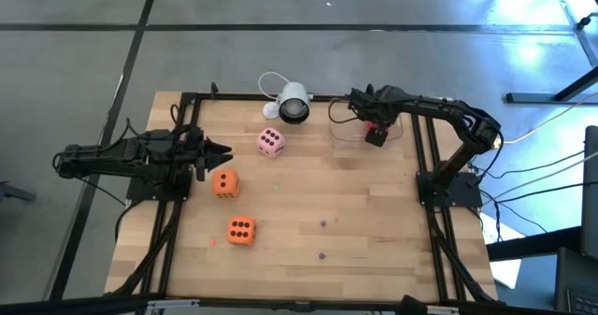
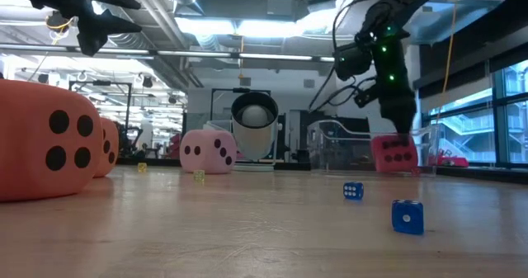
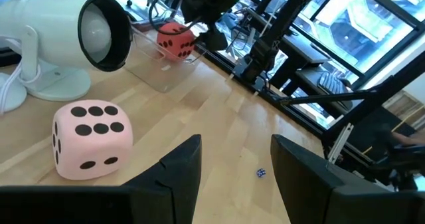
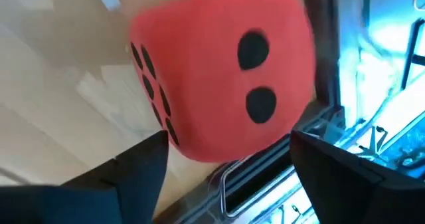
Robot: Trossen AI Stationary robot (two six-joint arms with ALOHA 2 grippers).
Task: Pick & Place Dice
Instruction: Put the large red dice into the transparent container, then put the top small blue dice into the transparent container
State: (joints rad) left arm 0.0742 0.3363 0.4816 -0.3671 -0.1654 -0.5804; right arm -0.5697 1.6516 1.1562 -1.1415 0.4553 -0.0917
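Note:
A red die (image 4: 219,71) sits at the table's far right, inside a clear box (image 2: 346,146). My right gripper (image 4: 229,141) hangs just above it, open, a finger on either side of the die's near end. A pink die (image 1: 271,142) lies near the white lamp (image 1: 291,105). Two orange dice (image 1: 224,182) (image 1: 240,230) lie on the wood at the left. My left gripper (image 3: 236,171) waits open at the left edge, above the table, pointing toward the pink die (image 3: 89,137). My right gripper stands open over the red die's top (image 2: 394,142), slanting down from above. Whether its fingertips (image 4: 156,147) touch the die's sides, I cannot tell. The die is down in the clear box, a little tilted.
Two tiny blue dice (image 2: 353,190) (image 2: 407,216) lie on the bare wood in the middle. A black frame (image 1: 425,156) runs along the table's edges. The lamp's white cable (image 1: 269,79) loops at the far edge.

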